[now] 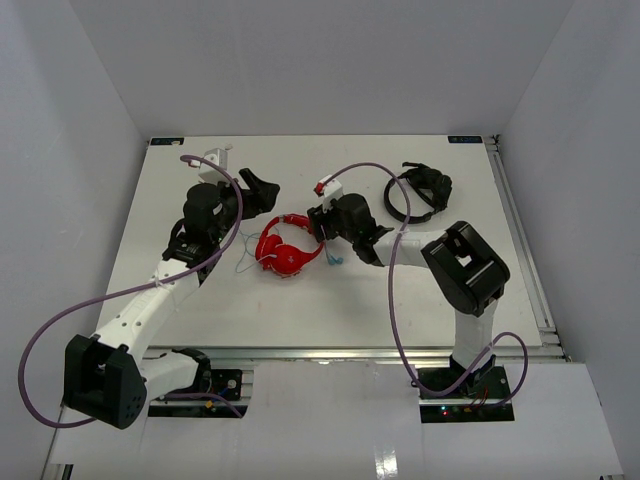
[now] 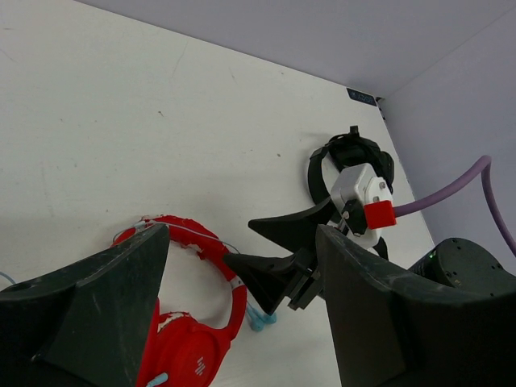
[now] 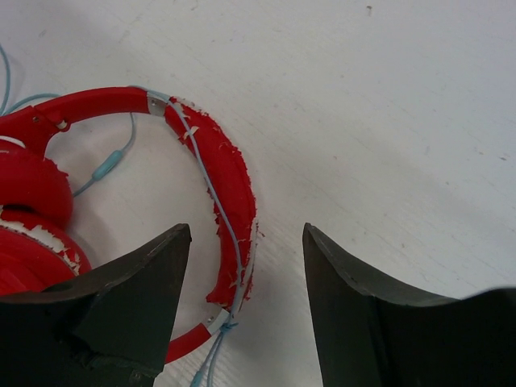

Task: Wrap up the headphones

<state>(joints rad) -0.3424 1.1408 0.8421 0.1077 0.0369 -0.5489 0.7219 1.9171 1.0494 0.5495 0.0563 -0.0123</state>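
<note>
The red headphones (image 1: 285, 254) lie flat on the white table between the two arms, earcups toward the near side. A thin pale blue cable (image 3: 203, 171) runs along the worn headband and trails off at both sides; its blue earbuds lie by the band. My right gripper (image 1: 318, 226) is open and hovers over the headband's right part, and the band (image 3: 232, 193) lies between its jaws (image 3: 246, 235). My left gripper (image 1: 262, 195) is open and empty, above and behind the headphones (image 2: 189, 347); in its own view (image 2: 242, 235) it faces the right gripper (image 2: 270, 258).
Black headphones (image 1: 420, 190) lie at the back right, also in the left wrist view (image 2: 347, 157). Purple cables loop off both arms. The table (image 1: 200, 300) has white walls on three sides and a metal rail along its right and near edges.
</note>
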